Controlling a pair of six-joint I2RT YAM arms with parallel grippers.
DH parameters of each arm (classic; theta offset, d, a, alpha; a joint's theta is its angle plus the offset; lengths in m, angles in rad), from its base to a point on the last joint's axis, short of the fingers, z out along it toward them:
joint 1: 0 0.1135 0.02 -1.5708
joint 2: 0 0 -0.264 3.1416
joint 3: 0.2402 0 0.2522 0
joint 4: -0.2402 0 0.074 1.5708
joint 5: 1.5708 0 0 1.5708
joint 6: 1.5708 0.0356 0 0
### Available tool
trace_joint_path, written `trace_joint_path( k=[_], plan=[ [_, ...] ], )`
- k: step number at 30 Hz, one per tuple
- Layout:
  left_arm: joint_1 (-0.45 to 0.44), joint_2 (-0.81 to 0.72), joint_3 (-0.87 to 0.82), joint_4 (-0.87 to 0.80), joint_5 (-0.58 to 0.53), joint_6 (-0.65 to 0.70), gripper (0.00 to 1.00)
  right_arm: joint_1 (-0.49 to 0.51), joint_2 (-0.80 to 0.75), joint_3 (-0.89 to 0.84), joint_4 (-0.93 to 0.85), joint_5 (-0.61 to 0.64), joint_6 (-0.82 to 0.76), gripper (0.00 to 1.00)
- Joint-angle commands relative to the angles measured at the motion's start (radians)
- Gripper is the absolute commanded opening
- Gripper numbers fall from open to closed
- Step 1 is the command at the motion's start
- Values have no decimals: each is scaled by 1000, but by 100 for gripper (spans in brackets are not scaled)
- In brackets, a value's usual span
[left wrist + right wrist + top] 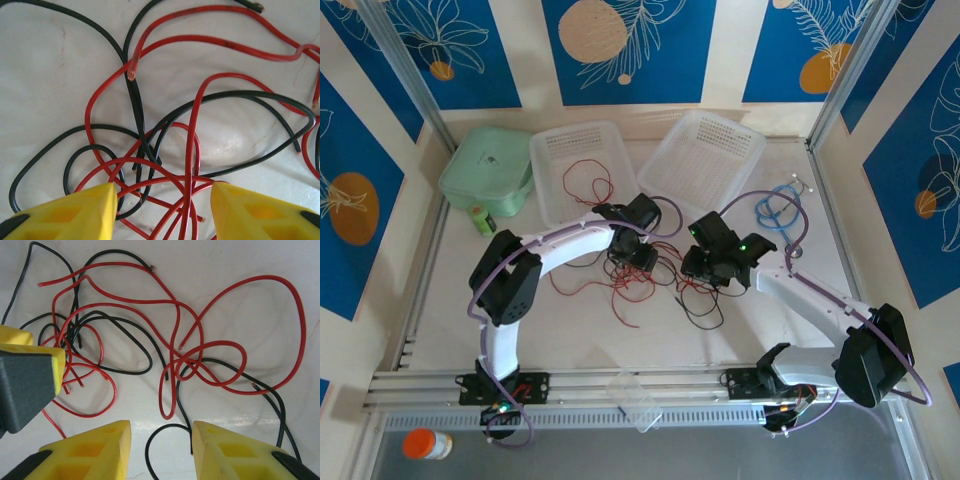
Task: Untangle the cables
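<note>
smooth white tabletop point(50, 60), thin cables point(190, 150) (red, black)

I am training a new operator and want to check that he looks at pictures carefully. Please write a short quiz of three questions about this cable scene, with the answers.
1. True or false: a red cable lies inside the left basket.
2. Where is the light-blue cable? A. in the green box; B. on the table, right of the right basket; C. in the left basket.
3. In the wrist views, what lies between the fingers of the left gripper and the right gripper?

Key
1. True.
2. B.
3. Loose cables: red and black at the left, black at the right. Both grippers are open and grip nothing.
</note>
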Motion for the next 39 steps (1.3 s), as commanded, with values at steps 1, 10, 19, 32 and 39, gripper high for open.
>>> trace_joint_path(
  k=[1,10,19,32,39],
  plan=[
    [1,31,36,8,-16,27,48,-12,-11,-7,13,-35,-1,37],
    [1,31,-6,16,-12,43,40,-26,1,24,23,-45,-7,36],
    [0,-31,-15,37,-18,27,6,-26,12,6,52,-62,6,34],
    [-21,-290,45,-20,-73,-9,0,27,105,-58,290,-176,155,32],
    [-34,-345,60,-33,-69,-27,0,74,135,-2,249,-7,114,32]
  ],
)
